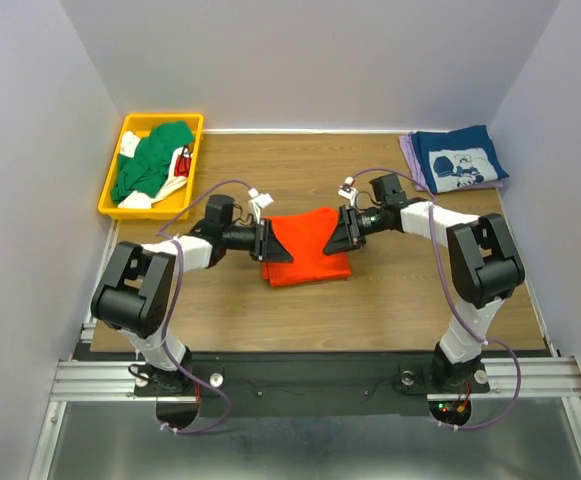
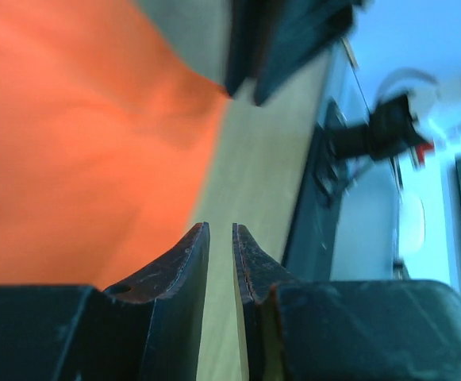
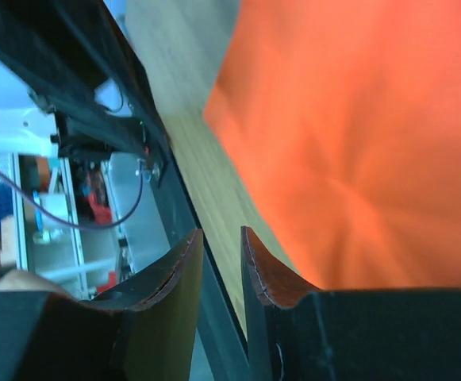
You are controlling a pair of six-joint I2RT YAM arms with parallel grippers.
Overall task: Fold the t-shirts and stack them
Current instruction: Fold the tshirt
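At upper right of the table (image 1: 390, 300), the navy t-shirt (image 1: 460, 160) lies folded on the lavender one (image 1: 407, 155); the green one (image 1: 155, 160) sits in the yellow bin (image 1: 110, 192), upper left. Mid-frame, the orange t-shirt (image 1: 305, 250) looks partly folded, flanked by the left claw (image 1: 268, 240) and right claw (image 1: 336, 233), jaws narrowly apart, gripping nothing visible.

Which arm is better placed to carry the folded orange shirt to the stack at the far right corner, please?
Probably the right: the right gripper sits at the right edge of the orange shirt, on the same side as the stacked navy shirt; the left gripper is farther away.
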